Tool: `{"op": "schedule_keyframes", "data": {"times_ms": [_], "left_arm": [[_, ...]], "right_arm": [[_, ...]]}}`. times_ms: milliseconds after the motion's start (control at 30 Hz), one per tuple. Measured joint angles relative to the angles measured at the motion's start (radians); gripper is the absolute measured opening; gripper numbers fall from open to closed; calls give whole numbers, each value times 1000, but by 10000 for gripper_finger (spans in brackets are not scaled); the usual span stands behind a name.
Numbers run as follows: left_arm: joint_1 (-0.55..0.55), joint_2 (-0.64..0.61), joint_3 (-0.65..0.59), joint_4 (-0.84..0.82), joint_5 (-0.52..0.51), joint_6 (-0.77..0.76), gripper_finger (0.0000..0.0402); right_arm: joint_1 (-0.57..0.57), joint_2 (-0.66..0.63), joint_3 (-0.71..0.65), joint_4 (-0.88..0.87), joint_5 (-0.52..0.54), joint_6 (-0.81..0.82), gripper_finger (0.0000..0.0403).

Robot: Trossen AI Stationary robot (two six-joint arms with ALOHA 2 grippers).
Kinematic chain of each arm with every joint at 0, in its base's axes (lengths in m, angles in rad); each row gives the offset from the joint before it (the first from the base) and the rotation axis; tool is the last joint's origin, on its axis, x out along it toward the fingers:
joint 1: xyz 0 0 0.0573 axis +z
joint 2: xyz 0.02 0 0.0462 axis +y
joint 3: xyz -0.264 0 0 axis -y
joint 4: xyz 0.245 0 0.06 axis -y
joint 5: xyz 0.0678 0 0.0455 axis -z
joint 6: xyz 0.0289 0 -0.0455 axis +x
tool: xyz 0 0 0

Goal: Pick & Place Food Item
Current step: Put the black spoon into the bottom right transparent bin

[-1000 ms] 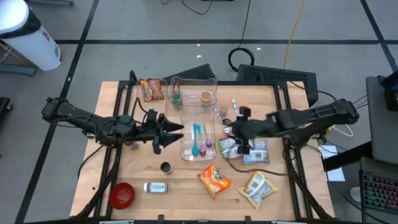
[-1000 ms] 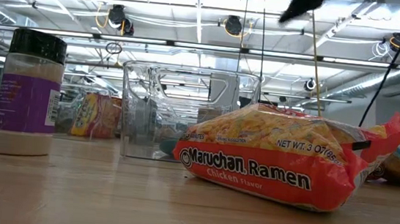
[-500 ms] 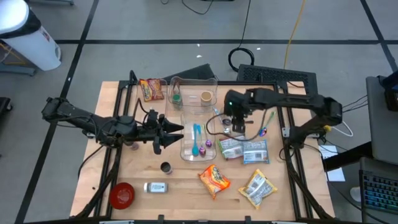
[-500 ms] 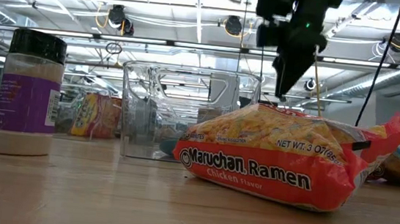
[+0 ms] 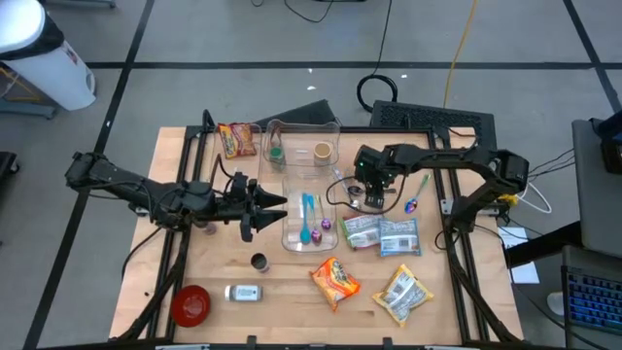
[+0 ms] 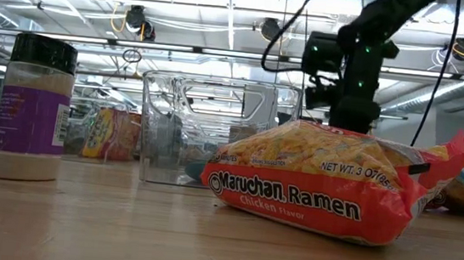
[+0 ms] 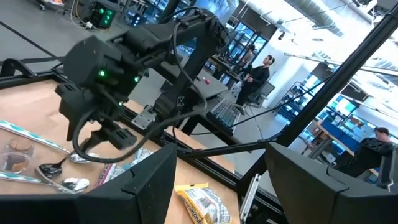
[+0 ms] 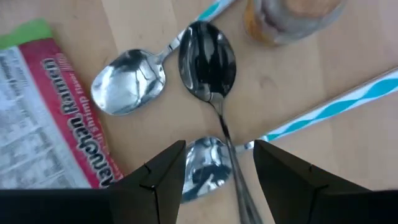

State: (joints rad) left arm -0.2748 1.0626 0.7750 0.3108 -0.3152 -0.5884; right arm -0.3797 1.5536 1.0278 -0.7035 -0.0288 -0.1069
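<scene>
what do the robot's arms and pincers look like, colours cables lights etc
Both arms are matte black, built of slim jointed segments. The left pincer has two flat, wedge-shaped black fingers. The right pincer sits under a boxy black wrist lit by small green lights, with a loose black cable looping beside it.

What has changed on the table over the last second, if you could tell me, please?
The right claw swung from above the ramen packets toward the far side and now hangs, open and empty, over the metal spoons beside the clear bin. Nothing was picked up or released. The left claw stayed open beside the bin, and the items on the table kept their places.
</scene>
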Motion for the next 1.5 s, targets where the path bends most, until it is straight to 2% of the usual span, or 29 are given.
{"op": "schedule_keyframes", "data": {"times_ms": [367,733,900,1200,1500], "left_arm": [[31,0,0,-27,-1,-13,255],[41,0,0,-32,-1,-21,255],[41,0,0,-32,-1,-22,255],[41,0,0,-32,-1,-28,255],[41,0,0,-49,-1,-46,255]], "right_arm": [[1,0,-161,266,1,74,180],[2,-1,-246,370,1,68,177],[2,-3,-259,383,1,78,138],[1,0,-262,441,1,136,12],[2,-13,-263,441,1,200,5]]}}
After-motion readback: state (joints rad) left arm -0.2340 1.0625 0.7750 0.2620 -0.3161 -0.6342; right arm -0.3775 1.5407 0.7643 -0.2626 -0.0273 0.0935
